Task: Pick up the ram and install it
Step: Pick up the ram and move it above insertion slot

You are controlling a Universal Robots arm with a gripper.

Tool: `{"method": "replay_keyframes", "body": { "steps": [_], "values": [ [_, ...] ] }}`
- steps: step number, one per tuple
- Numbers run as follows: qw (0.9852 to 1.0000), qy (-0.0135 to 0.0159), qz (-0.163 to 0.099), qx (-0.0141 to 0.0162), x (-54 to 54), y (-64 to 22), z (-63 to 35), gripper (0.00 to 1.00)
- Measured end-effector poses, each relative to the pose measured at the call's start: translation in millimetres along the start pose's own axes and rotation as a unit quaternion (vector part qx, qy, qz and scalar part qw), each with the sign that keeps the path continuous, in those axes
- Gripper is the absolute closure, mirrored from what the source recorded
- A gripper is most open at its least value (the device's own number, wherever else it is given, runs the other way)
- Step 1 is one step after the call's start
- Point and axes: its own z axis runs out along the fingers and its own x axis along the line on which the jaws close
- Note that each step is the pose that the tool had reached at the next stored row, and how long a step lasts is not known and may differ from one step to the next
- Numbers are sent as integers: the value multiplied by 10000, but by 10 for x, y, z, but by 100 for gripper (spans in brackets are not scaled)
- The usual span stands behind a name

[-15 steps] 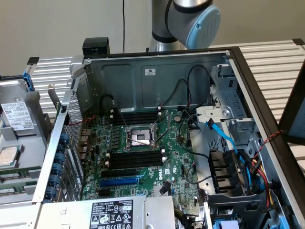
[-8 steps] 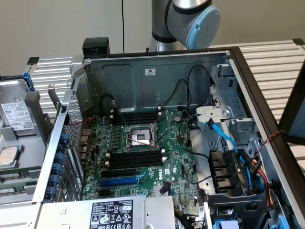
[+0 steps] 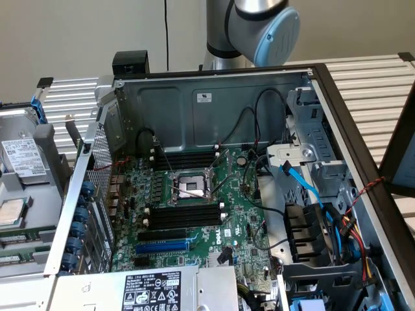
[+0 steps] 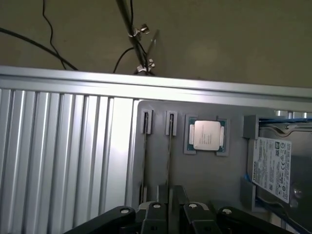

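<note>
- One gripper [image 4: 171, 195] sits just above the grey tray [image 4: 209, 180], right over one end of the ram [image 4: 169, 156]; spread or clamped, cannot tell.
- The ram stands on edge in a tray groove, with a second stick [image 4: 145, 156] just beside it, parallel.
- Processor chip [image 4: 206, 135] lies further along the tray, hard drive [image 4: 276, 168] near it.
- Exterior view: open computer case [image 3: 214, 103], black memory slots [image 3: 185, 214] on the motherboard, arm [image 3: 259, 26] behind.

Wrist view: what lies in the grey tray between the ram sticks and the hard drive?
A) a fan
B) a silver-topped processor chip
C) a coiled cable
B: the processor chip sits in its recess of the grey tray, ram sticks on one side, hard drive on the other.
</note>
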Motion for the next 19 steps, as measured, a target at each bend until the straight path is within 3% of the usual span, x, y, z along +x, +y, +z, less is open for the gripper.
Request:
{"method": "replay_keyframes", "body": {
  "steps": [5,12,19],
  "values": [
    [10000,0,0,0,112,3,94,79],
    [10000,0,0,0,190,-8,222,79],
    [10000,-1,0,1,204,-137,345,79]
  ]
}}
